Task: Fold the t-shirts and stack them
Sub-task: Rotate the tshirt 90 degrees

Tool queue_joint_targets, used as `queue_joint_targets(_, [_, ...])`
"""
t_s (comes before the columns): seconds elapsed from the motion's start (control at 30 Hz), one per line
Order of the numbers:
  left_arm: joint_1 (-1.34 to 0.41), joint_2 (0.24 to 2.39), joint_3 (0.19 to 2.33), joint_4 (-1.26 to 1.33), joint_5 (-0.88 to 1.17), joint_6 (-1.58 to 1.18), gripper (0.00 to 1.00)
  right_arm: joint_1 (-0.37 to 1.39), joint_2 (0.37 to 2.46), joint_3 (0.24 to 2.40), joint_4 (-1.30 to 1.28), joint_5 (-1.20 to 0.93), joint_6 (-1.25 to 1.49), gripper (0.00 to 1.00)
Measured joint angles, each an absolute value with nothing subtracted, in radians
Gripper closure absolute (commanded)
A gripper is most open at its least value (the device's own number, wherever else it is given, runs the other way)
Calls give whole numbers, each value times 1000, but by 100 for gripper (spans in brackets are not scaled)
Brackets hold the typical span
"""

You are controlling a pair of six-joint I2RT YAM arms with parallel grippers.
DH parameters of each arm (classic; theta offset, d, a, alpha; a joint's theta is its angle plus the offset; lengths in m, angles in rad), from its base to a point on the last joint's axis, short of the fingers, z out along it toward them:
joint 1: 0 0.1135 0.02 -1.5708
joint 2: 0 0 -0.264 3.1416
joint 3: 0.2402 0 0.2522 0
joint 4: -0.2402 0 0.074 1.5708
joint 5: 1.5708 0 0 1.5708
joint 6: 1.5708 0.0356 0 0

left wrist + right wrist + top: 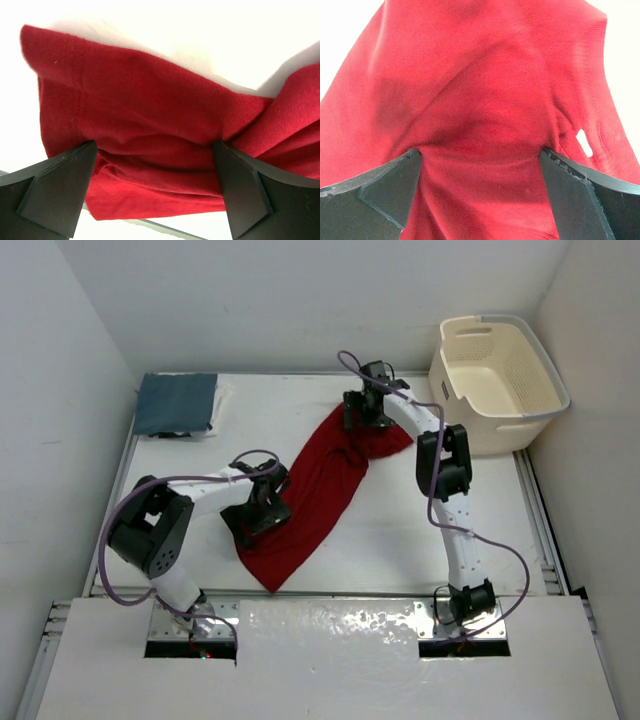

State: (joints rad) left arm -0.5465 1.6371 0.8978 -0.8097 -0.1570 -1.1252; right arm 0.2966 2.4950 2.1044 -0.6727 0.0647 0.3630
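Observation:
The bright red t-shirt (325,485) lies bunched in a long diagonal band across the table's middle. My left gripper (262,515) is at its near left end, my right gripper (362,415) at its far right end. In the left wrist view the gripper (152,150) has its jaws wide apart, with red cloth (150,115) folded between the fingertips. In the right wrist view the gripper (480,155) is also wide apart, pressed into red cloth (485,90). The blue-grey t-shirt (175,403) lies folded at the far left corner. I cannot make out the white t-shirt.
The cream perforated laundry basket (500,380) stands at the far right corner, close behind the right arm. White walls close in the table on the left, back and right. A metal rail runs along each side edge.

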Motion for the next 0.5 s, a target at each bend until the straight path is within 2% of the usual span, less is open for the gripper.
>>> queue_joint_targets(0.07, [-577,1649,907,-815,-139,-1186,0,297,2566,2201,-578,51,343,1])
queue_joint_targets(0.27, [-759,1672,929,-783,-113,-1352,0,297,2679,2312,-329,-38,364,1])
queue_joint_targets(0.5, [-917,1759,1042,-725,-99,-1423,0,303,2723,2327,-169,-173,385,1])
